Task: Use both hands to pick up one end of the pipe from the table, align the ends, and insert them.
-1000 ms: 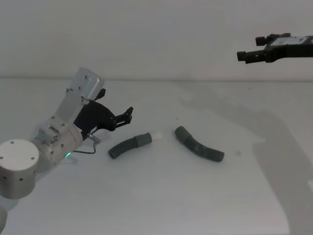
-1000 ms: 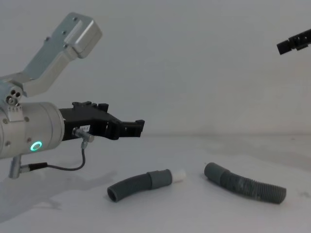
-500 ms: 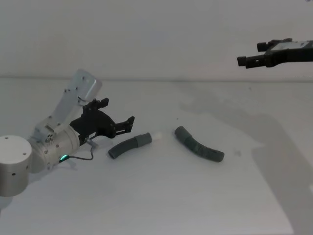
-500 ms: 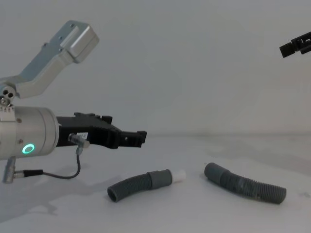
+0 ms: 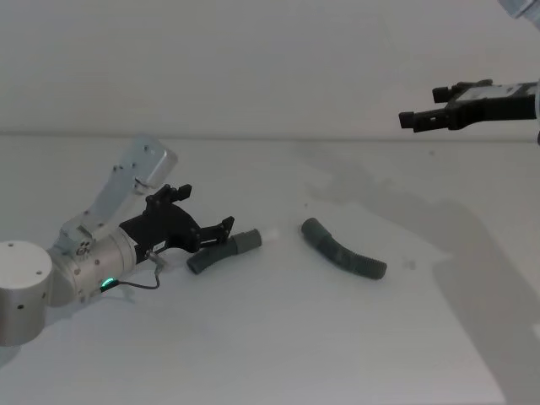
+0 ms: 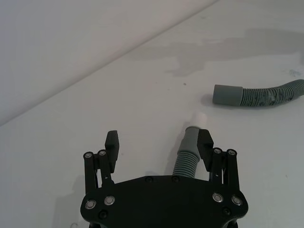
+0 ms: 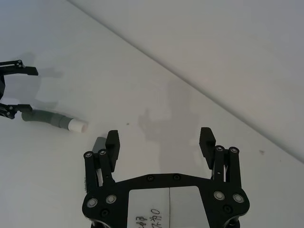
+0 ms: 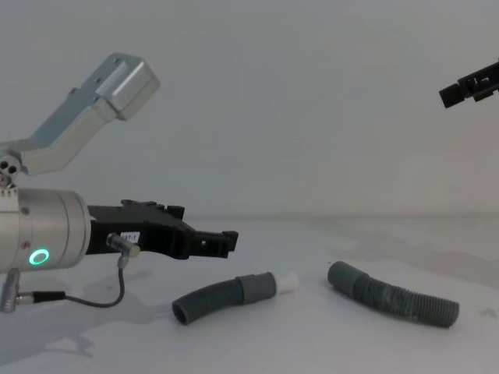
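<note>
The table carries both pieces, lying flat. Our left gripper sits low with fingers spread. The tipped hose runs through the gap close to one finger, off-centre, so we'd recentre before closing. Right gripper hangs high, fingers spread wide, with the other hose well below them, untouched. The whitish-tipped cuff pokes past the left fingertips, free for mating. It faces the plain cuff, which should help alignment.

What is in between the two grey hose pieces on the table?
Nothing but bare white table lies between the left hose piece and the right hose piece. The chest view shows that gap from the side.
</note>
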